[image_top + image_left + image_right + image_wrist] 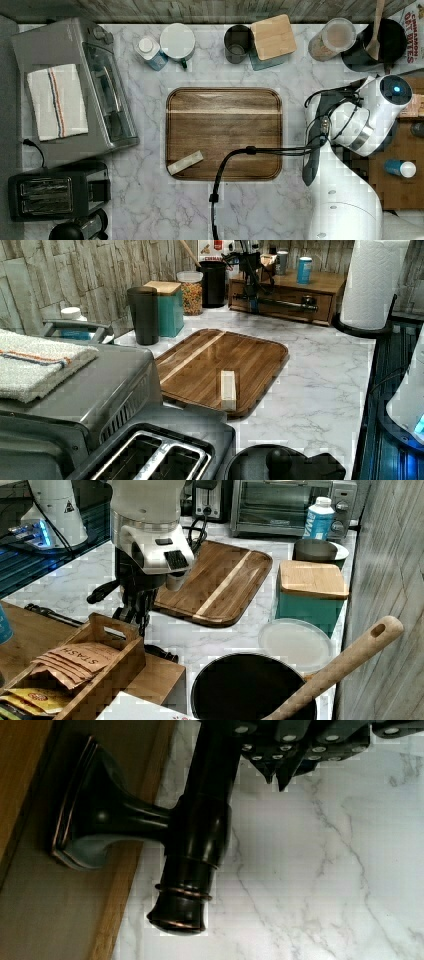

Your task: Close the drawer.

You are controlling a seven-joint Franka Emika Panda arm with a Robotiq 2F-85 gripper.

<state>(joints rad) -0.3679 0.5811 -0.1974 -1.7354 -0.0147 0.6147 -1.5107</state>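
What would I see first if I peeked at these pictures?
Probably the big wooden tray in the middle of the marble counter, with a small pale block on it. Then the white robot arm at the top view's right, its gripper beside the drawer's dark handle.

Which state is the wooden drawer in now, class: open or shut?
Shut, as far as the left view shows: the drawer front sits flush with the wooden cabinet, with the hand at its dark bar handle.

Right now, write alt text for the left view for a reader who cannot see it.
A wooden cabinet with a dark bar-handled drawer stands far back on a marble counter, the robot's dark pincer at the handle. Nearer lies a wooden tray holding a small pale block, with a toaster in the foreground.
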